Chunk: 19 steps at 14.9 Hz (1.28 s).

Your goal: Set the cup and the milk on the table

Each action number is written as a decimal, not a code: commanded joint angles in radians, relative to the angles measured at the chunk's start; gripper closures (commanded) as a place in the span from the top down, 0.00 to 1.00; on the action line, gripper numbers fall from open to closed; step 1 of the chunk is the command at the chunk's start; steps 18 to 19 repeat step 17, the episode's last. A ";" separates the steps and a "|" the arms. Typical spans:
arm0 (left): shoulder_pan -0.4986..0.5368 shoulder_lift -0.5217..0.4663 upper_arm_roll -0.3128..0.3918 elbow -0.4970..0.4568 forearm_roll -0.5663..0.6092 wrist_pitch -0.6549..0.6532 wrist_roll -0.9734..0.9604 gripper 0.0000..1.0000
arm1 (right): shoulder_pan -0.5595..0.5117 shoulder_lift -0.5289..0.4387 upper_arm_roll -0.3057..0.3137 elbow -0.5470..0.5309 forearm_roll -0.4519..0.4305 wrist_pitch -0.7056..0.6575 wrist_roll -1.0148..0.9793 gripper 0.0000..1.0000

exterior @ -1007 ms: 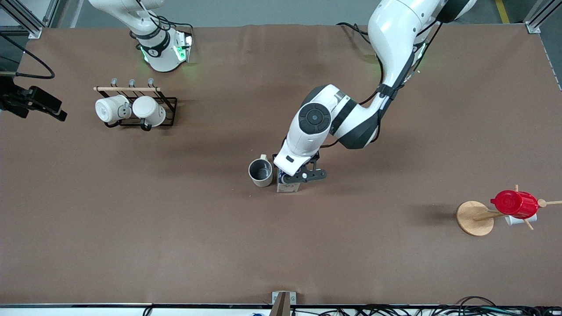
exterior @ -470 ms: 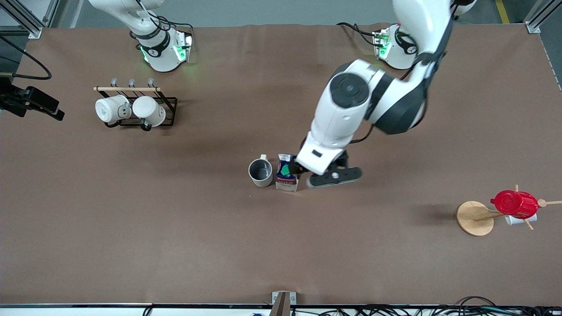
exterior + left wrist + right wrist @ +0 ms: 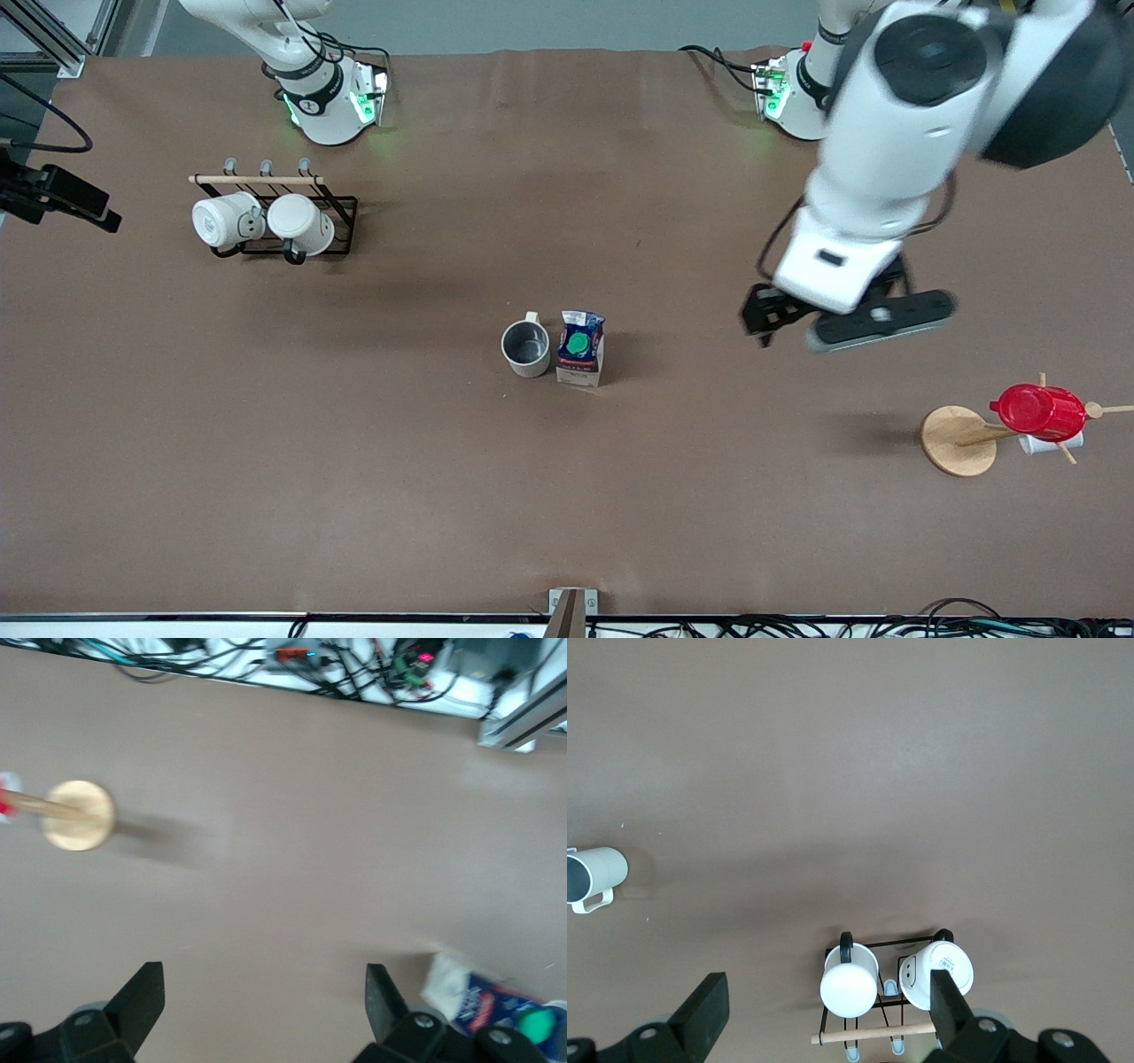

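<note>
The cup [image 3: 526, 347], cream-white with a dark grey inside, stands upright mid-table [image 3: 567, 496]. The milk [image 3: 580, 347], a blue and white carton with a green cap, stands upright right beside it, toward the left arm's end. My left gripper [image 3: 764, 321] is open and empty, up in the air over bare table between the milk and the mug tree. In the left wrist view its gripper [image 3: 263, 997] is wide open, with the milk [image 3: 492, 1005] off to one side. My right gripper [image 3: 828, 1005] is open and empty, high over the mug rack, and at the left edge of the front view. The cup [image 3: 594, 875] also shows in the right wrist view.
A black wire rack [image 3: 341, 208] holds two white mugs [image 3: 264, 221] near the right arm's base; it also shows in the right wrist view [image 3: 886, 979]. A wooden mug tree [image 3: 957, 440] with a red cup [image 3: 1036, 412] stands toward the left arm's end.
My left gripper has let go of the milk, risen and swung away toward the left arm's end of the table. The milk and cup have stayed put.
</note>
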 commanded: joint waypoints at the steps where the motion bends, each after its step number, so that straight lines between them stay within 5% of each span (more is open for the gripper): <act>1: 0.121 -0.096 -0.014 -0.035 -0.065 -0.103 0.175 1.00 | -0.017 -0.003 0.008 0.008 0.001 -0.016 -0.011 1.00; 3: 0.175 -0.134 -0.019 -0.051 -0.091 -0.141 0.306 1.00 | -0.021 -0.003 0.008 0.011 0.005 -0.016 -0.011 1.00; 6: 0.262 -0.281 -0.019 -0.226 -0.159 -0.143 0.470 1.00 | -0.021 -0.003 0.010 0.011 -0.001 -0.015 -0.011 1.00; 11: 0.307 -0.439 -0.039 -0.428 -0.177 -0.138 0.501 1.00 | -0.021 -0.001 0.010 0.010 0.001 -0.007 -0.012 1.00; 19: 0.348 -0.449 -0.043 -0.411 -0.181 -0.151 0.544 1.00 | -0.026 0.000 0.010 0.011 -0.002 -0.001 -0.012 1.00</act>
